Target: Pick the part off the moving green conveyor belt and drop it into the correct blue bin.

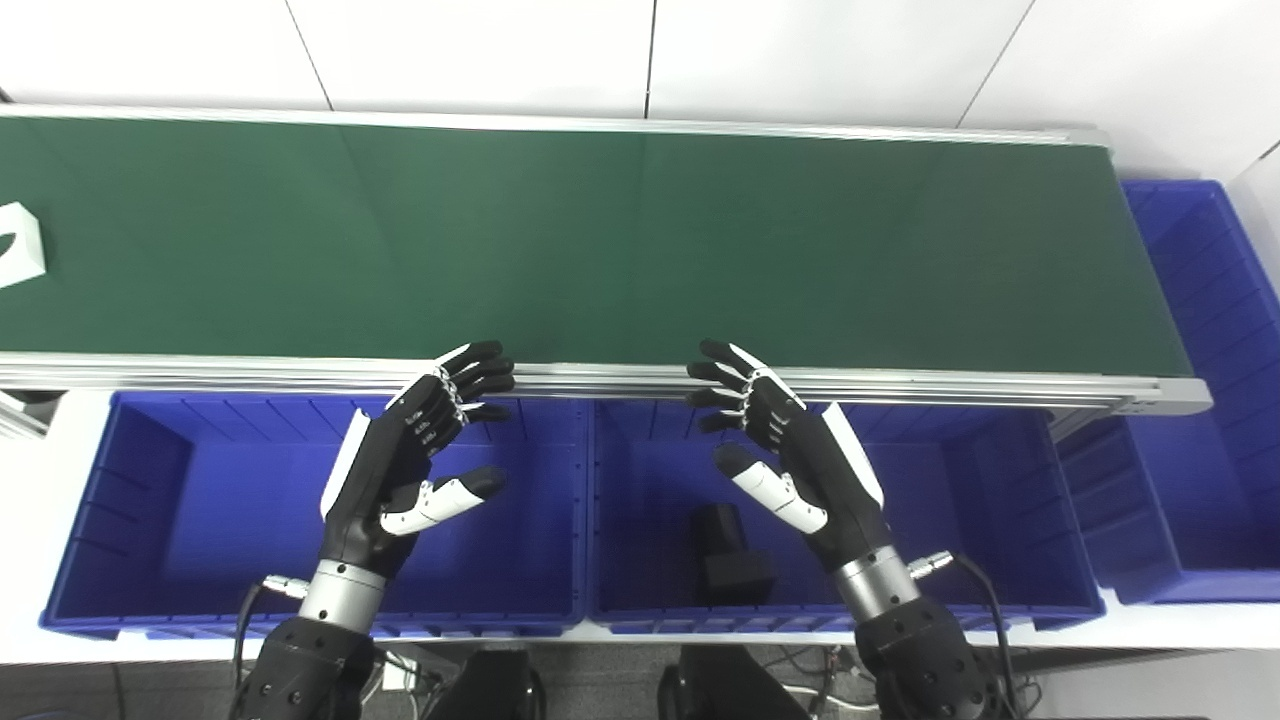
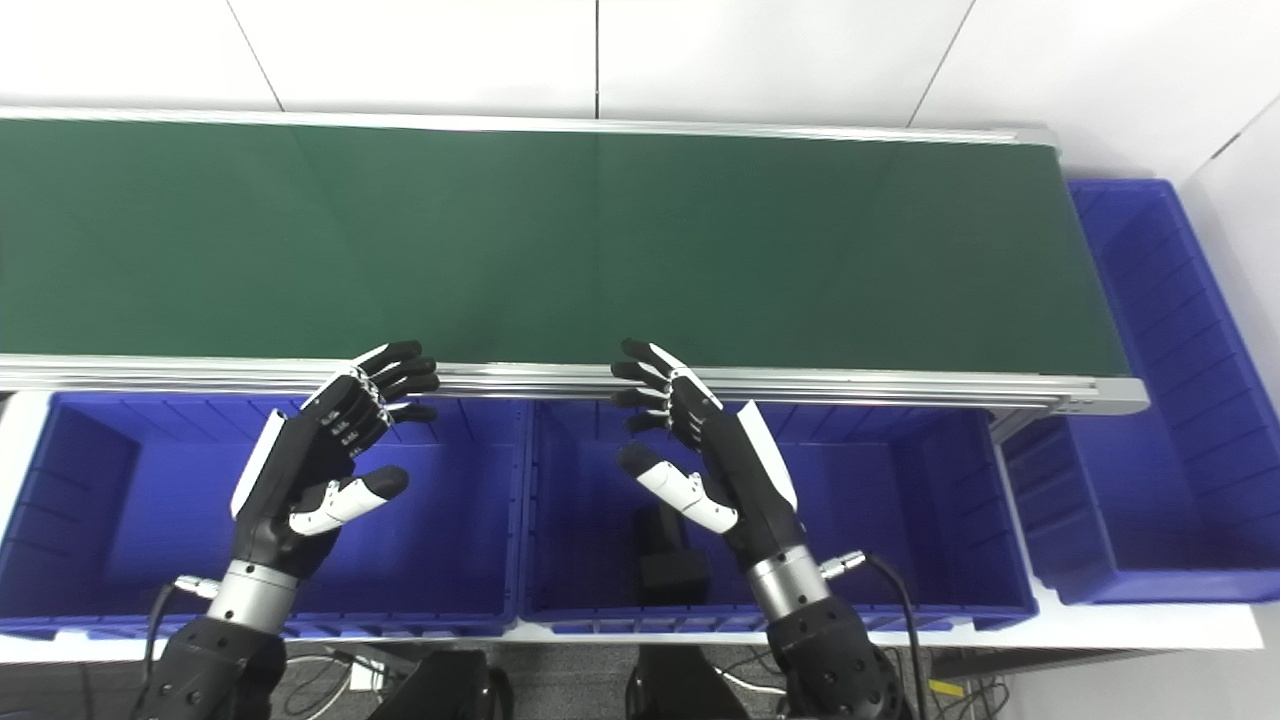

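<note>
Both the left robot hand [image 1: 415,450] and the right robot hand [image 1: 785,450] are hovering released, fingers spread, above the blue bins, holding nothing, while the white part [image 1: 18,245] is sitting at the far left of the green conveyor belt [image 1: 640,250], well apart from them. Mistiming the reach on a moving belt is the likely slip; a black part [image 1: 730,560] is lying in the middle bin [image 1: 1000,520], another bin [image 1: 1210,400] is waiting beyond the belt's end, and white walls are enclosing everything

No readable text, labels, brands or numbers — belt, bins, hands all unmarked.
</note>
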